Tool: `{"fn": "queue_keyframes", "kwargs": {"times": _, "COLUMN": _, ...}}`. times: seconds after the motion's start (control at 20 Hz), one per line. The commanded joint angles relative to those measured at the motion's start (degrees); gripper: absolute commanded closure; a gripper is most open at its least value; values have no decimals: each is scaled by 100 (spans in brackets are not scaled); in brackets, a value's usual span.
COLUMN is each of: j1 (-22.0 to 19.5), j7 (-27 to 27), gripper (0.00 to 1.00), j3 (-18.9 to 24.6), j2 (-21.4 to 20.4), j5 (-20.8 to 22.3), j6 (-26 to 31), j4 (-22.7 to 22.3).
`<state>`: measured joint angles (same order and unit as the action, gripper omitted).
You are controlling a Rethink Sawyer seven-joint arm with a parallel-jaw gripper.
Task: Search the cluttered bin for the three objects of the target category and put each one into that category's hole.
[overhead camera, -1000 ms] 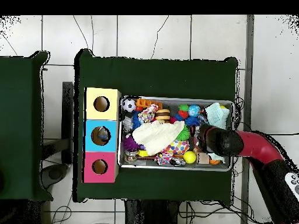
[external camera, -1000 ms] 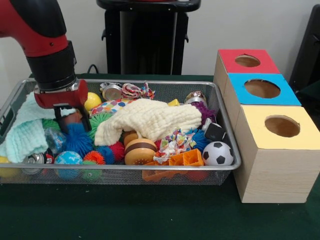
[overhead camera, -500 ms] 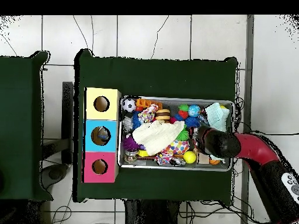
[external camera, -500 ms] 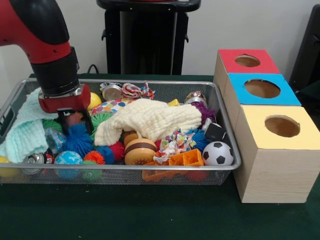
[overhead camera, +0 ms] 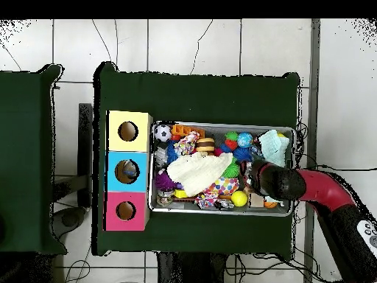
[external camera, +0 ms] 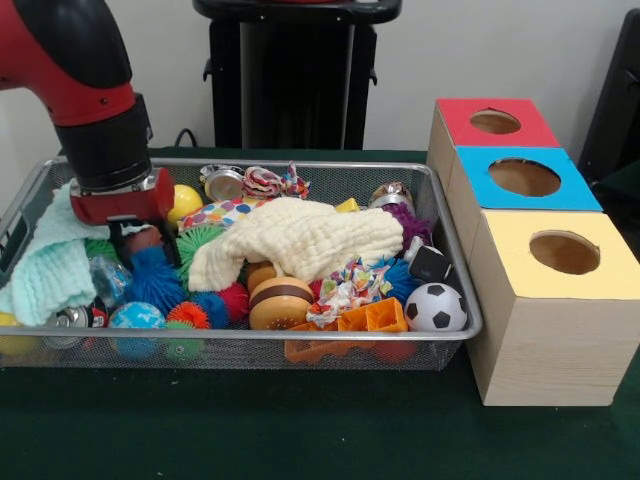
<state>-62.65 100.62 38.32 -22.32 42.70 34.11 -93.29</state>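
Observation:
The silver wire-mesh bin (external camera: 250, 338) is full of toys; in the overhead view its rim (overhead camera: 221, 124) lies right of the boxes. My gripper (external camera: 140, 245) is low in the bin's left end, over a blue spiky ball (external camera: 155, 282), with a small brown-orange thing (external camera: 144, 240) at its tips. In the overhead view the gripper (overhead camera: 254, 174) is at the bin's right end. Three wooden boxes with holes stand beside the bin: red top (external camera: 455, 115), blue top (external camera: 480, 188), yellow top (external camera: 510, 245). Something lies inside the blue box's hole (overhead camera: 129, 171).
A cream cloth (external camera: 300, 235) covers the bin's middle and a mint cloth (external camera: 45, 270) its left end. A soccer ball (external camera: 436, 308), a burger toy (external camera: 280, 300), a yellow ball (external camera: 185, 200) and several spiky balls lie around. A black stand (external camera: 295, 80) is behind the bin.
The gripper drifted a little right, then back left, staying low in the bin's left end. The brown-orange thing stayed at its tips. The other toys did not move.

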Motion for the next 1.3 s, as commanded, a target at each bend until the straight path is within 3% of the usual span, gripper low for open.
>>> {"fn": "queue_keyframes", "kwargs": {"times": 0.05, "j1": 132, "j7": -592, "gripper": 0, "j3": -134, "j2": -227, "j5": 261, "j6": -59, "j4": 95}}
{"fn": "queue_keyframes", "kwargs": {"times": 0.75, "j1": 227, "j7": 110, "gripper": 0, "j3": -185, "j2": -1325, "j5": -89, "j6": -114, "j4": -997}}
{"fn": "queue_keyframes", "kwargs": {"times": 1.3, "j1": 468, "j7": 610, "gripper": 0, "j3": -668, "j2": -1303, "j5": 173, "j6": -958, "j4": -1243}}
